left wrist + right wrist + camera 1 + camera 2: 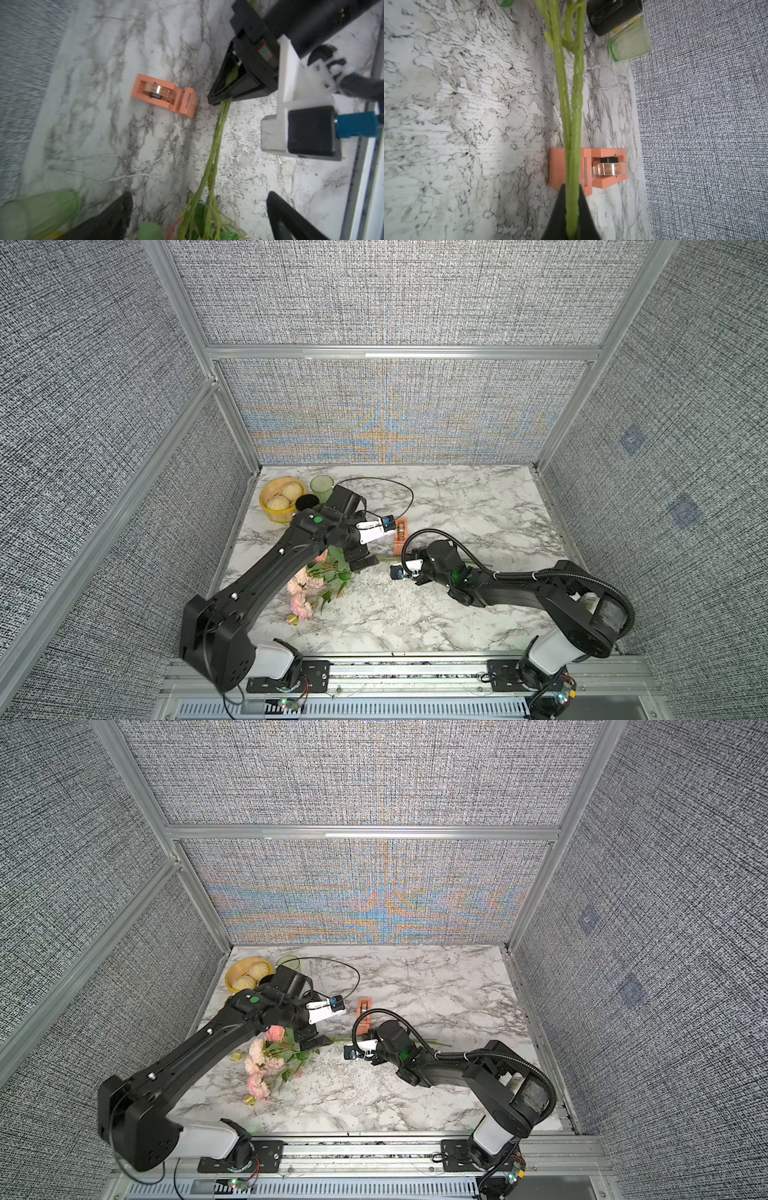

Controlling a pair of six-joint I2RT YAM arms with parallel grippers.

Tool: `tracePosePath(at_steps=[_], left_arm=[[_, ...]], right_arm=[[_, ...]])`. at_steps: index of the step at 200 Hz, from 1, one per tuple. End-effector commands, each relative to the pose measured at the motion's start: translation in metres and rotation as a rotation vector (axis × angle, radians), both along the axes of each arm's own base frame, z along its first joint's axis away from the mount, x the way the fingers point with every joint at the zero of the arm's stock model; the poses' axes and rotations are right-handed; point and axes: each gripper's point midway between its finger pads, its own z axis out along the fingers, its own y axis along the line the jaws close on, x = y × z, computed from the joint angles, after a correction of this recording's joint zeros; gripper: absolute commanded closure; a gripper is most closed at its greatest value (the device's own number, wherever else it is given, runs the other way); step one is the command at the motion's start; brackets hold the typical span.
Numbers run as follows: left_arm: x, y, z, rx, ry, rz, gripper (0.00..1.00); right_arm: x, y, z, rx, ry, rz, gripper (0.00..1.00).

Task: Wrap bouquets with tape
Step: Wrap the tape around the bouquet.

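Table [457, 506] is marble, with the bouquet [318, 580] lying at its front left, blooms toward the left arm's base and stems running off to the right. Over the stems the left gripper [199, 196] is spread wide, a finger on each side, not touching them. Further along, the right gripper [572, 209] is pinched tight on the stems. The tape [401, 536] sits flat just behind that pinch.

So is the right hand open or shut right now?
Shut on the flower stems: in the right wrist view the black fingers of the right hand press against them from both sides.
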Motion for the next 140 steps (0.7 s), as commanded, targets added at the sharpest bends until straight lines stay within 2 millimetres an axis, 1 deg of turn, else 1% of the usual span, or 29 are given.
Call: tracePosePath(at_steps=[1,11,20,25,33,45,56,71,79,85,101,121,140], left_arm=[[0.037,0.003,0.062,-0.21,-0.24,0.21,0.0],[0.04,0.006,0.086,-0.328,-0.286,0.273,0.0],[0.041,0.009,0.103,-0.417,-0.31,0.321,0.0],[0.042,0.011,0.109,-0.449,-0.315,0.344,0.0],[0.038,0.009,0.11,-0.466,-0.294,0.335,0.0],[0.024,-0.002,0.094,-0.423,-0.209,0.222,0.0],[0.018,-0.008,0.068,-0.355,-0.126,0.159,0.0],[0.013,-0.01,0.033,-0.26,-0.024,0.124,0.0],[0.006,-0.011,0.018,-0.227,0.019,0.083,0.04],[0.004,-0.012,0.011,-0.214,0.036,0.065,0.05],[0.006,-0.011,-0.002,-0.192,0.028,0.056,0.05],[0.003,-0.011,-0.019,-0.152,0.05,0.017,0.05],[0.004,-0.014,-0.036,-0.126,0.082,-0.007,0.05]], right_arm=[[0.006,0.011,0.025,0.085,-0.083,0.016,1.0],[0.01,0.011,0.035,0.116,-0.129,0.005,1.0],[0.012,0.012,0.041,0.132,-0.168,0.008,1.0],[0.012,0.013,0.044,0.135,-0.18,0.011,1.0],[0.013,0.014,0.048,0.142,-0.194,0.013,1.0],[0.014,0.015,0.054,0.162,-0.219,0.017,1.0],[0.013,0.017,0.059,0.178,-0.257,0.028,1.0],[0.014,0.017,0.061,0.182,-0.301,0.035,1.0],[0.014,0.017,0.061,0.168,-0.319,0.04,1.0],[0.015,0.017,0.06,0.161,-0.327,0.039,1.0],[0.013,0.016,0.062,0.161,-0.35,0.044,1.0],[0.013,0.014,0.065,0.161,-0.382,0.04,1.0],[0.013,0.014,0.059,0.135,-0.388,0.048,1.0]])
